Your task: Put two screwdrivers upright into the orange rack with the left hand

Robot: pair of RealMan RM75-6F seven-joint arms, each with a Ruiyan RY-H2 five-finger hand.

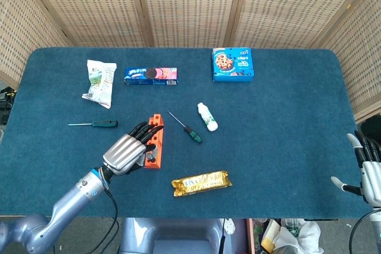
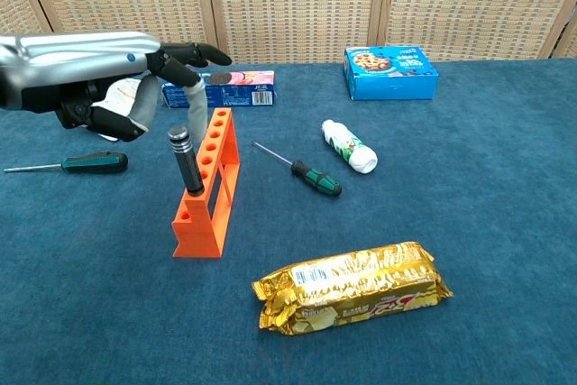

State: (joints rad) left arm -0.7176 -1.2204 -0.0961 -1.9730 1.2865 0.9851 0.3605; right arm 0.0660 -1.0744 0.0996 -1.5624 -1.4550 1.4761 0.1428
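The orange rack (image 2: pixel 215 194) stands mid-table with a black-handled screwdriver (image 2: pixel 187 165) in a front hole, leaning to the left. My left hand (image 2: pixel 104 74) hovers just left of and above the rack, fingers spread and holding nothing; in the head view this hand (image 1: pixel 125 151) overlaps the rack's (image 1: pixel 158 141) left side. A green-handled screwdriver (image 2: pixel 74 165) lies flat at the left. Another dark green-handled screwdriver (image 2: pixel 305 171) lies right of the rack. My right hand (image 1: pixel 366 171) rests empty at the table's right front edge, fingers apart.
A gold snack pack (image 2: pixel 353 286) lies in front of the rack. A white bottle (image 2: pixel 350 147) lies beyond the right screwdriver. At the back are a blue cookie box (image 2: pixel 389 71), a blue-pink biscuit pack (image 2: pixel 230 89) and a white snack bag (image 1: pixel 100 81).
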